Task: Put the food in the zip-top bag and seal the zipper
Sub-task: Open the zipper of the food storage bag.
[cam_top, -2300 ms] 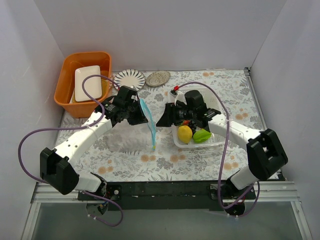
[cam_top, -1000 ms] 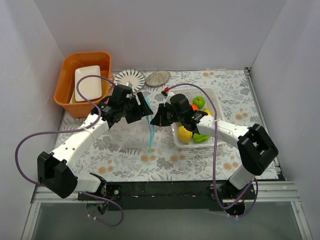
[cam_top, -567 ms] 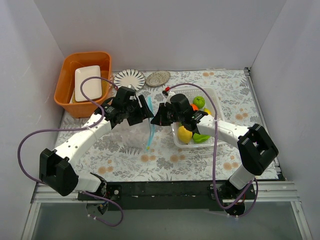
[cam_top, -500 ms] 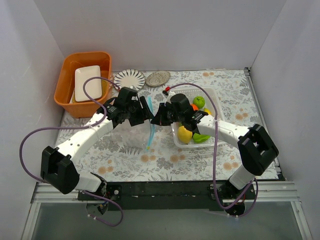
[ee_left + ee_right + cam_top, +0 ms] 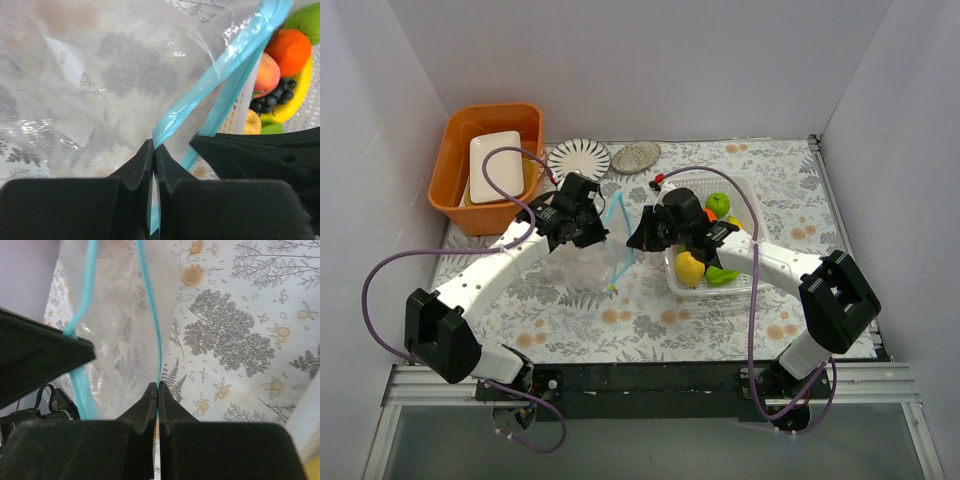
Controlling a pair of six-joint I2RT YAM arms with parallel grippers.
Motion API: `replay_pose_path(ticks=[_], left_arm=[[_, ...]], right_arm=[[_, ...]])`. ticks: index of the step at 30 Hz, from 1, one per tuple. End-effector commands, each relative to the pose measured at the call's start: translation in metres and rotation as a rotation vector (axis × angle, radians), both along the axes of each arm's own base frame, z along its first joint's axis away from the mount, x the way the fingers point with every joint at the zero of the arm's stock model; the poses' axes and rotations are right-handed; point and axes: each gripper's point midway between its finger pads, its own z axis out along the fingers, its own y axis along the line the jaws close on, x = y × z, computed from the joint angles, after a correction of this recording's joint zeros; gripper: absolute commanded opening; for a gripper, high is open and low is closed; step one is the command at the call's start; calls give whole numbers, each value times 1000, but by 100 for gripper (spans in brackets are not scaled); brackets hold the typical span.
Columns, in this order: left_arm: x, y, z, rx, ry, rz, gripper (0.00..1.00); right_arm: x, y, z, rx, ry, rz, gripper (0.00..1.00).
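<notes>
The clear zip-top bag [image 5: 586, 264] hangs between my two grippers at mid table, its mouth spread apart. My left gripper [image 5: 604, 233] [image 5: 154, 146] is shut on one light blue zipper [image 5: 220, 65] strip. My right gripper [image 5: 636, 240] [image 5: 157, 385] is shut on the opposite zipper strip [image 5: 150, 315]. The food sits in the white lattice basket [image 5: 750, 286] just right of the bag: a yellow lemon [image 5: 690, 268], a green apple [image 5: 718, 203], a green mango [image 5: 724, 275]. The left wrist view also shows an orange [image 5: 290, 47], a peach [image 5: 266, 75], black grapes [image 5: 272, 95] and a banana [image 5: 296, 100].
An orange bin [image 5: 458, 205] holding a white container [image 5: 496, 165] stands at the back left. A striped plate [image 5: 579, 157] and a small grey plate [image 5: 636, 156] lie at the back. White walls close in both sides. A floral cloth [image 5: 790, 210] covers the table.
My left gripper moved in toward the bag and went from open to shut on the nearer zipper strip. The right gripper also went from open to shut; the bag mouth now spreads between them.
</notes>
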Motion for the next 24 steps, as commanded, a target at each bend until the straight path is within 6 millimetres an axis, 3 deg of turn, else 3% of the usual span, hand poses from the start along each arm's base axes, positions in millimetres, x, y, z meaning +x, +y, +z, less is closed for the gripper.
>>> replay_pose_path(ticks=[1,4,6,8,9,12,15,16,19,24], left_arm=[[-3,57,13,156,-24,126,0],[-9,83,14,167,-18,167,0],[-10,88,19,157,-31,165,0],[-9,88,21,162,-27,162,0],[-5,86,27,158,-34,162,0],[0,68,36,85,-51,99,0],[6,49,35,8,-50,59,0],[6,46,29,0,-35,49,0],[10,38,21,-30,-22,40,0],[17,27,1,-46,13,21,0]], right_arm=[[16,-22,-9,-72,-20,-78,1],[25,-25,-9,-89,-36,-96,1],[25,-24,-15,-115,-29,-75,1],[28,-18,-12,-110,-30,-51,1],[27,-17,-23,-137,-3,-42,1],[31,-7,-20,-144,-16,12,1],[31,1,3,-110,-74,80,21],[31,0,10,-105,-89,83,40],[36,-11,44,-106,-173,55,65],[38,-60,60,-192,-204,-54,70]])
